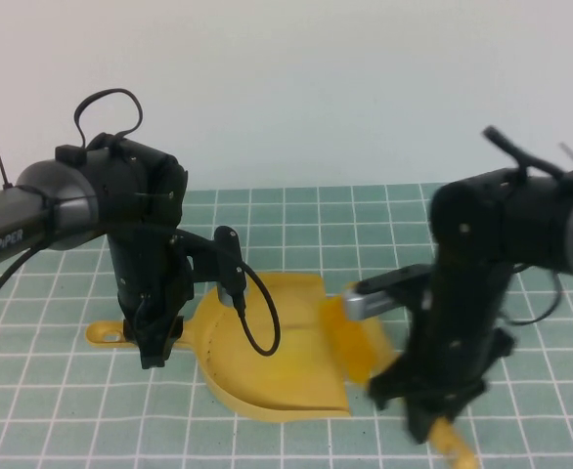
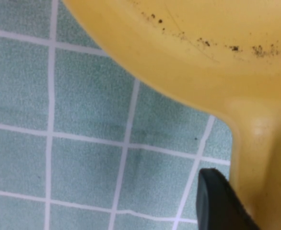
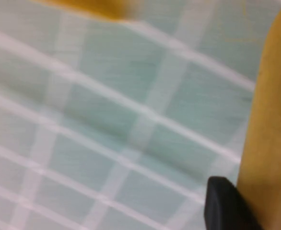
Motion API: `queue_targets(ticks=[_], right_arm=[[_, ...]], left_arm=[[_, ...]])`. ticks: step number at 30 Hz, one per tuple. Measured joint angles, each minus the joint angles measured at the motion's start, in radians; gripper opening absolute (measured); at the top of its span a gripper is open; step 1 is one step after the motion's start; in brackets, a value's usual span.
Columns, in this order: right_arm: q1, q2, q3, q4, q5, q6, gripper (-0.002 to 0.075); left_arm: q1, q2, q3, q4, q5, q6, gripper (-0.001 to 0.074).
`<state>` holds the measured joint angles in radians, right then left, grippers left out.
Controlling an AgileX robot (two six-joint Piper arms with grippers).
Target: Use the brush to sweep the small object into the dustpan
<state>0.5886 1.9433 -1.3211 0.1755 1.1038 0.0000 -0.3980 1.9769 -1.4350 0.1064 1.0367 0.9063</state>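
Beneath me lies a green mat (image 1: pixel 384 220) ruled with white grid lines (image 1: pixel 71 358), covering my whole working surface. Behind its far edge stands a plain white wall (image 1: pixel 296 88).

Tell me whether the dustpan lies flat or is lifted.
Cannot tell. The left gripper grips the dustpan by its handle; its mouth edge looks low against the mat. The right gripper holds the brush.
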Motion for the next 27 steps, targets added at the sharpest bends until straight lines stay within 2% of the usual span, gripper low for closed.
queue_targets(ticks=[4,8,16,20,24,27], right_arm=[[0.061,0.012,-0.063,0.103,-0.012,-0.011,0.0174],[0.072,0.013,-0.138,0.119,-0.008,0.0,0.0174],[0.072,0.013,-0.181,-0.066,0.065,0.096,0.0174],[0.072,0.013,-0.181,-0.112,0.072,0.127,0.0174],[0.063,0.013,-0.181,-0.116,0.043,0.151,0.0174],[0.032,0.013,-0.181,-0.105,0.024,0.161,0.0174]], left_arm=[[0.0,0.0,0.0,-0.002,0.0,0.0,0.0216],[0.0,0.0,0.0,-0.002,0.0,0.0,0.0216],[0.0,0.0,0.0,0.044,-0.037,-0.015,0.0225],[0.0,0.0,0.0,0.044,-0.062,-0.026,0.0265],[0.0,0.0,0.0,0.067,-0.073,-0.03,0.0362],[0.0,-0.002,0.0,0.104,-0.069,-0.03,0.0391]])
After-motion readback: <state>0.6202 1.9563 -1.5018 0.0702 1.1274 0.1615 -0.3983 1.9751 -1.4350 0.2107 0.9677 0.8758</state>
